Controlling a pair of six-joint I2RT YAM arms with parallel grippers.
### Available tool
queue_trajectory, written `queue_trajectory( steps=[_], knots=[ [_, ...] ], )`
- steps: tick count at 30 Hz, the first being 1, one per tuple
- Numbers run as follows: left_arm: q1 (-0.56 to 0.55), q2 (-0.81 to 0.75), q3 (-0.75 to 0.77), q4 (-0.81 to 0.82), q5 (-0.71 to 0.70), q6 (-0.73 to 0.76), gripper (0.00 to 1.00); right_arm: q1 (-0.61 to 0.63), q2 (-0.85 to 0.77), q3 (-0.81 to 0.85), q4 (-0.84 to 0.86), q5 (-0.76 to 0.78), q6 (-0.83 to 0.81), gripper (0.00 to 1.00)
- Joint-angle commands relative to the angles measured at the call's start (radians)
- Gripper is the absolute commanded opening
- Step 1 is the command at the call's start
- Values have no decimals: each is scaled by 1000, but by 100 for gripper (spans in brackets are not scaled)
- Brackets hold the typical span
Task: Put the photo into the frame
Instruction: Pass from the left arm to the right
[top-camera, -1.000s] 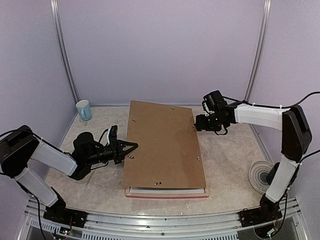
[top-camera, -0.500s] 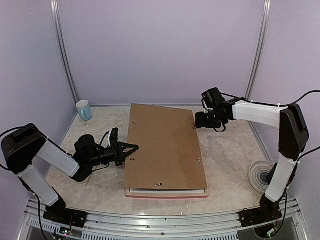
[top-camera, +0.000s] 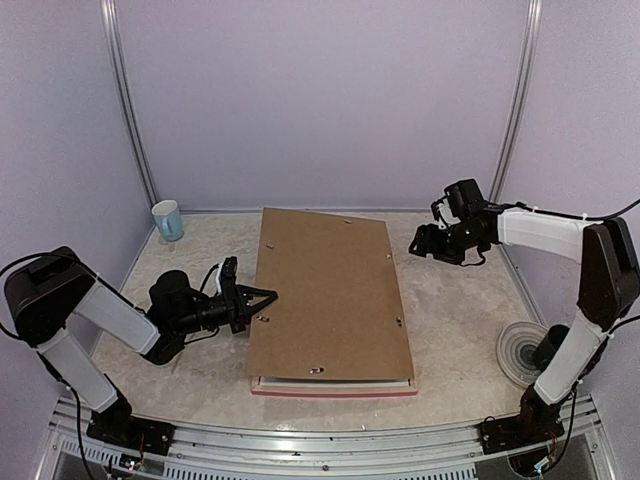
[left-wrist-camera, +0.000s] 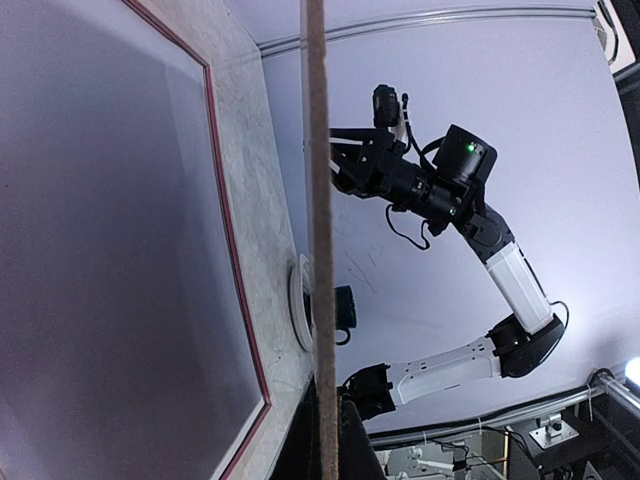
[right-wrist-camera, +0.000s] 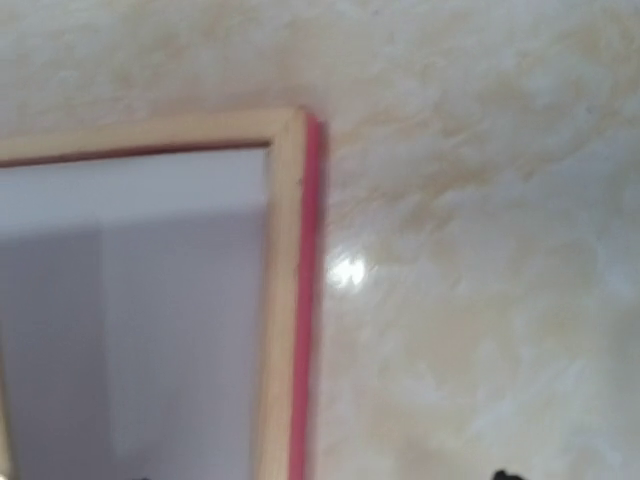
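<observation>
A light blue cup stands at the table's far left corner, well apart from everything else. Nearer the front, the left gripper reaches in low from the left and is clamped tight on the left edge of the brown backing board. In the left wrist view that board shows edge-on as a thin brown strip running down between the fingers, held clear of the glass beside it.

The frame lies flat on the table beneath the board, with only its pink near rail and a pale strip above it peeking out. The board hides the photo, if it is there. The right wrist view shows one frame corner, pale wood with a pink edge, resting on the marbled top.

The right gripper hangs just past the board's far right corner, not touching it, jaws spread with nothing between them. A white round disc lies near the right arm's base.
</observation>
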Motion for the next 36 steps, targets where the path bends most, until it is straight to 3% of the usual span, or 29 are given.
queue_trajectory(
  steps=[1, 9, 16, 28, 36],
  knots=[
    [-4, -7, 20, 124, 27, 1, 0, -27, -88, -85, 95, -279, 24, 73],
    [0, -28, 20, 105, 29, 9, 0, -80, -145, -278, 313, -641, 89, 71],
    [0, -31, 18, 109, 28, 5, 0, -83, -128, -420, 561, -832, 183, 67],
    [-4, -17, 26, 123, 32, -5, 0, -77, -18, -548, 940, -995, 358, 62],
    [-5, -12, 28, 122, 32, -7, 0, -42, 46, -543, 1061, -1030, 431, 58]
  ],
)
